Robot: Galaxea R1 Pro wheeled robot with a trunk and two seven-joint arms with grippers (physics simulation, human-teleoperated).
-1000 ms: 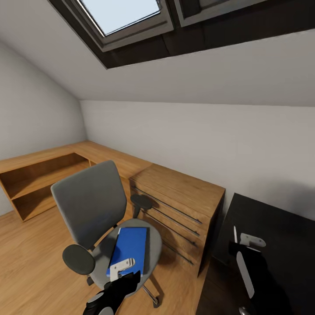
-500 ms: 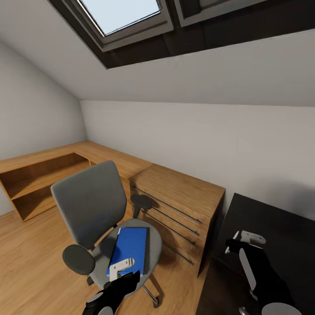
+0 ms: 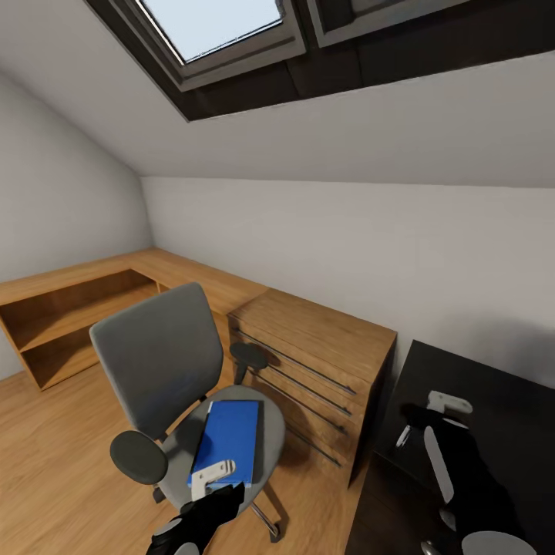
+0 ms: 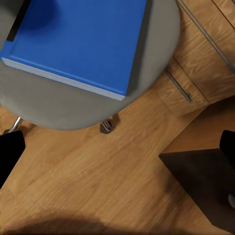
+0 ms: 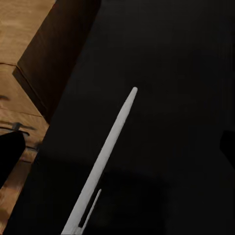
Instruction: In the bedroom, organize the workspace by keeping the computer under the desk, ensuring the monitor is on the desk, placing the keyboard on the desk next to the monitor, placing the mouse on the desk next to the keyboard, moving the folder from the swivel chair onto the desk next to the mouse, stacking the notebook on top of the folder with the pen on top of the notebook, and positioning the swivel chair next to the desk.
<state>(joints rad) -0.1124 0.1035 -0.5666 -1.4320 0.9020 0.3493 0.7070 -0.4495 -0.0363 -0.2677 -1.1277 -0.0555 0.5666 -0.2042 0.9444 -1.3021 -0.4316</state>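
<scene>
Hovering just short of the folder (image 3: pixel 228 439) on the chair (image 3: pixel 166 370), the left tool (image 3: pixel 213 475) stands apart and could nudge it off the seat by descending off-centre.

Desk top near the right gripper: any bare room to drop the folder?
Yes: the desk looks bare black beyond the pen, toward the wall. The strip by its near edge is crowded by the pen and the right gripper. The folder lies on the swivel chair.
</scene>
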